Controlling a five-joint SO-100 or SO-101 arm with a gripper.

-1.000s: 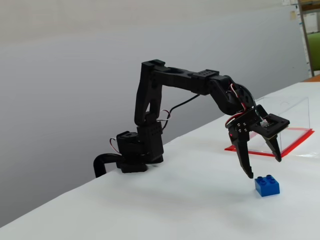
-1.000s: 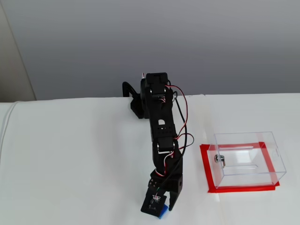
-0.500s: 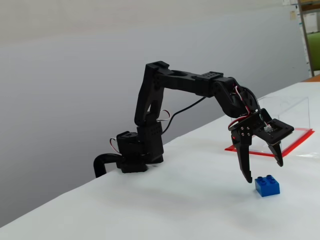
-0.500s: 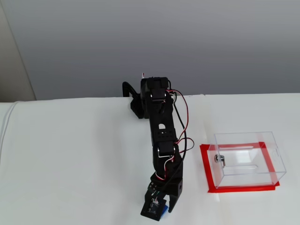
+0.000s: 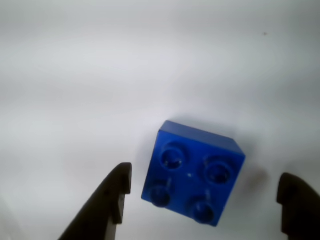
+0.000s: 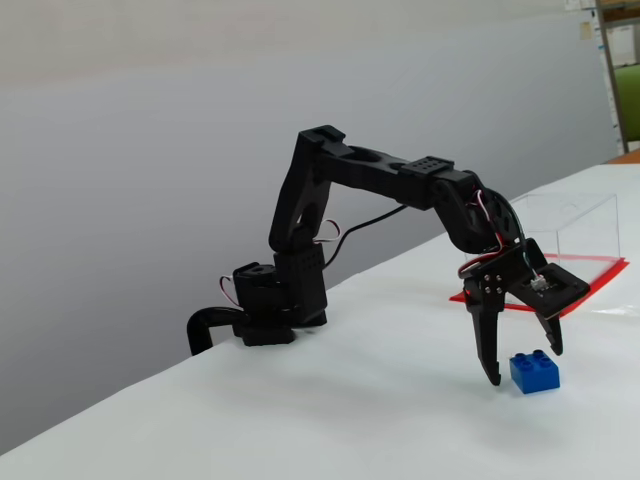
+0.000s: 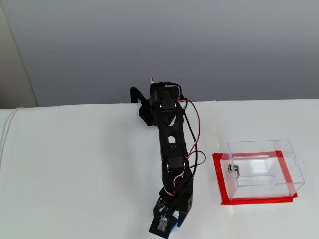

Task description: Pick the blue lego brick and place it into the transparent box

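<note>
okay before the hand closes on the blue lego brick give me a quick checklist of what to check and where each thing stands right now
1. Hand open: ok, its two fingers stand wide apart in the wrist view.
2. Blue lego brick between the fingers: ok, gaps on both sides.
3. Brick square to the fingers: not ok, it sits rotated in the wrist view.
4. Fingertips down at brick level: ok, in a fixed view the hand reaches the table beside the brick.
5. Transparent box free to receive: cannot tell, no opening is visible.
</note>
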